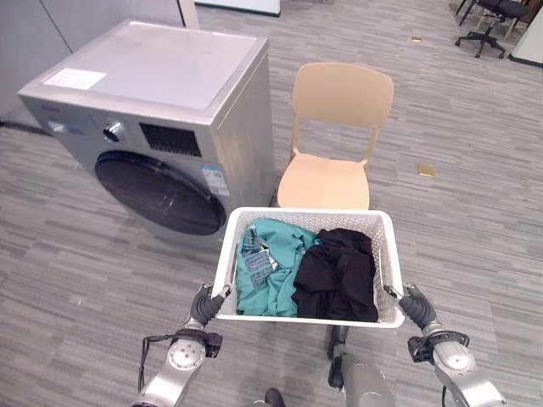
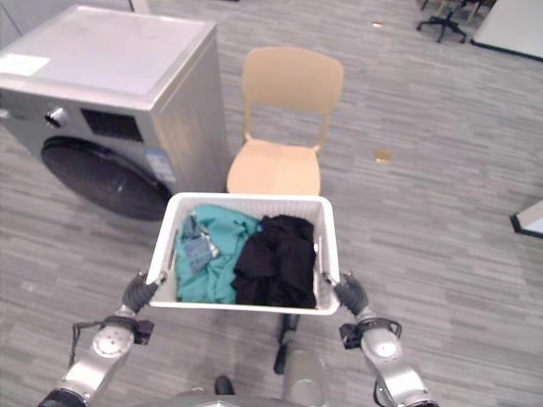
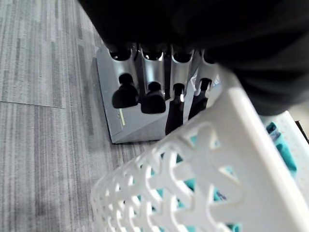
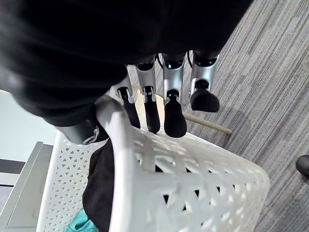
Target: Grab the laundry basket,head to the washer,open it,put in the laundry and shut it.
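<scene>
I hold a white lattice laundry basket off the floor between both hands. Inside it a teal garment lies on the left and a black garment on the right. My left hand grips the basket's left end, its fingers curled at the rim. At the right end my right hand does the same, fingers curled by the rim. The silver front-loading washer stands ahead to the left, and its dark round door is closed.
A beige chair stands right beside the washer, directly beyond the basket. A small brass plate sits in the grey floor to the right. A black office chair is far back on the right.
</scene>
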You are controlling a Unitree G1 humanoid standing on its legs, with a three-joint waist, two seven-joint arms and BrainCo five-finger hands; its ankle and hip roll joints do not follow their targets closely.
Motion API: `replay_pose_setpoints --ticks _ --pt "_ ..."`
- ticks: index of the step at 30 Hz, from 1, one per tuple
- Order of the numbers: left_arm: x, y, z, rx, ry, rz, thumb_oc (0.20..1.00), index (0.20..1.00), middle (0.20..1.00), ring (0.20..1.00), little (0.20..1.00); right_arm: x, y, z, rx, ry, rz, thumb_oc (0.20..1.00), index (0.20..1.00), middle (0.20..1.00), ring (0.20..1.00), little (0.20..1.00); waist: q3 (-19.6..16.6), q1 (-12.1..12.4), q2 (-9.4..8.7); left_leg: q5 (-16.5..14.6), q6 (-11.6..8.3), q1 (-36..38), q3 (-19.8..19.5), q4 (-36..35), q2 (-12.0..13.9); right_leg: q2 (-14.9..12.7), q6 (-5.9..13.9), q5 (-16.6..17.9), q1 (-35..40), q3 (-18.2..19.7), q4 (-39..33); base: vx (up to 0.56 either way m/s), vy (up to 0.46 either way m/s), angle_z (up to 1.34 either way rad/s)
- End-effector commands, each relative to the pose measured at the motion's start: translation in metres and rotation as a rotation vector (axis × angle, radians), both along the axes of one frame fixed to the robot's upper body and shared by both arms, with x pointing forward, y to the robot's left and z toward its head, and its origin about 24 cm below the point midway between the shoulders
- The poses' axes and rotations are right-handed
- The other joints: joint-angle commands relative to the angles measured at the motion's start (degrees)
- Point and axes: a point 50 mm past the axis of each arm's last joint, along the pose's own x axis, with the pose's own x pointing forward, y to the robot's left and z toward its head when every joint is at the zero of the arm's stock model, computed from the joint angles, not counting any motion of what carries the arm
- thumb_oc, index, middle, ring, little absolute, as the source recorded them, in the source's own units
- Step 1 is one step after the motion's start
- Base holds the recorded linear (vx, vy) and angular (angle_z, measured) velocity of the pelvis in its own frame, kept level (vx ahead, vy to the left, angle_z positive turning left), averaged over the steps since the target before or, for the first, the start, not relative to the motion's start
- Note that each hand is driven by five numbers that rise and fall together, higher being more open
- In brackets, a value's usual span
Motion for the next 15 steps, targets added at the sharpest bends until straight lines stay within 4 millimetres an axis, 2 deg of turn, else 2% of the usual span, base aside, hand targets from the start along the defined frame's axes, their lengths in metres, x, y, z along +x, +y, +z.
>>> replay_pose_setpoints --ticks 1,2,3,4,6,7,9,11,12,13,15 --pt "0.030 -0.051 0.043 -0.193 -0.262 -0.183 0.200 0.200 0.200 0.200 0.200 0.027 0.032 0.047 0.121 -0.268 0.166 0.200 0.200 0.200 0.200 0.200 -1.1 -0.9 0.24 -7.1 -2.37 -2.9 -4.7 10.1 4.6 0.7 1.25 2.3 8.7 2.3 -2.3 0.19 -0.174 0.27" --pt "0.030 -0.054 0.042 -0.203 -0.259 -0.185 0.200 0.200 0.200 0.200 0.200 0.025 0.029 0.046 0.112 -0.262 0.161 0.200 0.200 0.200 0.200 0.200 -1.5 -1.0 0.42 -6.8 -3.51 -2.9 -5.0 12.9 5.9 0.9 0.47 2.5 9.8 2.1 -2.1 0.32 -0.337 0.47" --pt "0.030 -0.056 0.042 -0.218 -0.254 -0.189 0.200 0.200 0.200 0.200 0.200 0.024 0.025 0.048 0.108 -0.272 0.150 0.200 0.200 0.200 0.200 0.200 -1.9 -0.9 0.76 -3.5 -5.43 -5.2 -5.2 20.8 8.8 2.0 -1.06 2.0 13.0 0.9 -3.7 0.23 -0.259 0.59" --pt "0.030 -0.056 0.042 -0.218 -0.254 -0.189 0.200 0.200 0.200 0.200 0.200 0.024 0.025 0.048 0.108 -0.272 0.150 0.200 0.200 0.200 0.200 0.200 -1.9 -1.0 0.86 -3.6 -5.51 -5.4 -5.4 21.1 9.0 2.1 -1.13 2.1 13.1 0.8 -3.8 0.20 -0.263 0.60" --pt "0.031 -0.058 0.043 -0.232 -0.260 -0.183 0.200 0.200 0.200 0.200 0.200 0.025 0.021 0.050 0.102 -0.277 0.146 0.200 0.200 0.200 0.200 0.200 -1.7 -0.4 0.85 1.7 -7.63 -7.7 -6.9 28.3 10.7 3.9 -3.09 0.6 16.7 1.1 -5.5 0.20 -0.200 0.11" --pt "0.032 -0.061 0.041 -0.242 -0.256 -0.177 0.200 0.200 0.200 0.200 0.200 0.026 0.021 0.049 0.098 -0.269 0.146 0.200 0.200 0.200 0.200 0.200 -1.5 0.0 0.35 2.3 -7.48 -9.9 -8.1 28.7 10.7 4.4 -3.83 -0.5 19.0 1.4 -6.7 0.19 -0.138 -0.17" --pt "0.032 -0.061 0.041 -0.241 -0.256 -0.177 0.200 0.200 0.200 0.200 0.200 0.026 0.021 0.049 0.098 -0.269 0.146 0.200 0.200 0.200 0.200 0.200 -1.6 0.0 0.14 2.6 -7.36 -10.1 -8.1 28.4 10.4 4.2 -3.80 -0.4 18.8 1.3 -6.8 0.12 -0.043 -0.49" --pt "0.031 -0.061 0.039 -0.241 -0.248 -0.164 0.200 0.200 0.200 0.200 0.200 0.026 0.020 0.049 0.086 -0.259 0.153 0.200 0.200 0.200 0.200 0.200 -1.7 0.7 -0.32 -0.6 -6.09 -11.9 -9.0 22.5 9.4 4.5 -3.39 -1.6 20.9 2.5 -7.6 0.26 -0.011 -0.21" --pt "0.031 -0.062 0.038 -0.241 -0.246 -0.161 0.200 0.200 0.200 0.200 0.200 0.026 0.018 0.046 0.086 -0.249 0.146 0.200 0.200 0.200 0.200 0.200 -1.8 1.1 -0.15 0.7 -5.80 -13.0 -10.0 15.6 8.6 4.8 -2.99 -2.0 21.6 3.3 -7.9 0.30 0.051 -0.23" --pt "0.031 -0.063 0.037 -0.243 -0.243 -0.153 0.200 0.200 0.200 0.200 0.200 0.026 0.019 0.043 0.085 -0.234 0.146 0.200 0.200 0.200 0.200 0.200 -1.7 1.5 0.51 3.4 -6.21 -14.1 -11.1 11.3 8.6 5.5 -2.94 -2.6 22.6 4.0 -8.0 0.29 0.078 -0.46" --pt "0.035 -0.066 0.037 -0.240 -0.247 -0.149 0.200 0.200 0.200 0.200 0.200 0.029 0.021 0.039 0.072 -0.220 0.149 0.200 0.200 0.200 0.200 0.200 -1.4 2.0 1.13 7.3 -6.80 -15.5 -10.9 7.2 9.4 6.2 -2.83 -4.1 24.3 4.7 -8.0 0.32 0.137 -0.61"
